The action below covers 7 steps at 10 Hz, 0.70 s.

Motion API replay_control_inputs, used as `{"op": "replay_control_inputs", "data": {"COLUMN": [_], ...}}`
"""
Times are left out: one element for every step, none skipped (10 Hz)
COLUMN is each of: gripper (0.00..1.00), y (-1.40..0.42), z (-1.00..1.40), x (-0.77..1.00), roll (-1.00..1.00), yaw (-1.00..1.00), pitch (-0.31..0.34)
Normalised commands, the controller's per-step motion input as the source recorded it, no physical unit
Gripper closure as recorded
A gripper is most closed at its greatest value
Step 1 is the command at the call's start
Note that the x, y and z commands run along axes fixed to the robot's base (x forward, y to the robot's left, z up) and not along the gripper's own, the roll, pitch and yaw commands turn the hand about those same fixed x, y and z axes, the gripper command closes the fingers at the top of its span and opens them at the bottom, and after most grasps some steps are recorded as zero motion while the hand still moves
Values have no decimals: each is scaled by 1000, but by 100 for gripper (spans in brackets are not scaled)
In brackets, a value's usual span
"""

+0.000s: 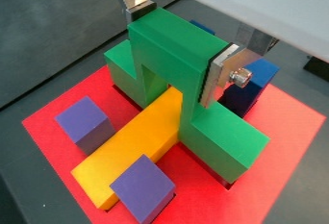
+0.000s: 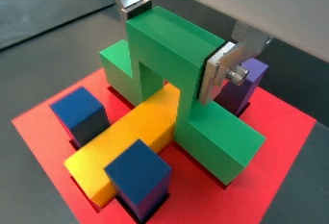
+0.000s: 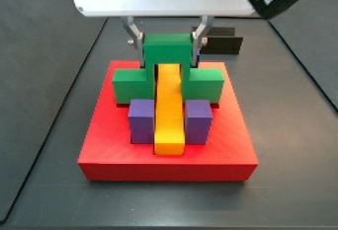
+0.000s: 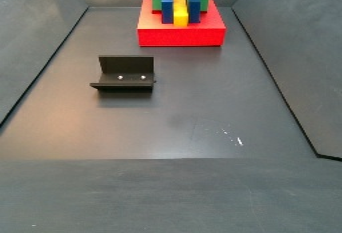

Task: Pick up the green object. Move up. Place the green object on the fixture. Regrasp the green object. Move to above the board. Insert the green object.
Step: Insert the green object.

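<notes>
the dark desk (image 4: 174,127) fills most of a side view, and on it, at the top centre of that frame, sits the board (image 4: 181,34), a red square slab. in the closer side view the board (image 3: 165,155) takes the lower middle, with a long yellow bar (image 3: 168,106) running down its centre and two purple blocks (image 3: 141,118) flanking the bar on either side. the fixture (image 4: 124,74) stands alone in the left middle of the wide side view, well apart from the board and with nothing resting on it.

the green object (image 3: 168,66) is just above the board at its far end, in the upper middle of the frame, its wide bar spread low across the slab and its upright part straddling the yellow bar. both wrist views show the green object (image 1: 180,84) filling the centre of the frame, its lower arms just above their slot in the red surface beside the yellow bar.

the gripper (image 3: 168,32) hangs directly over it, and its jaws are closed on the upright top of the green piece; a silver finger plate (image 1: 229,69) lies flat against the side of the piece.

judging by this, pickup, fixture stop, regrasp and travel are done, and the insertion is not done yet. what seems left is lowering the piece into its slot, letting go and lifting clear.
</notes>
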Motion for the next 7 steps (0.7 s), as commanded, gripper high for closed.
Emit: {"op": "replay_control_inputs", "data": {"gripper": [100,100,100,100,100,100,100], "y": [0,0,0,-83,-89,-69,0], "z": [-209,-151,-126,-97,-146,-220,-257], "x": [14,0,0,91,251,300,286], "roll": [119,110,70,87,116,159,124], "yaw": [-43,-6,0,-3,-29,0,0], "pitch": [170,163,111,119,154,206,203]}}
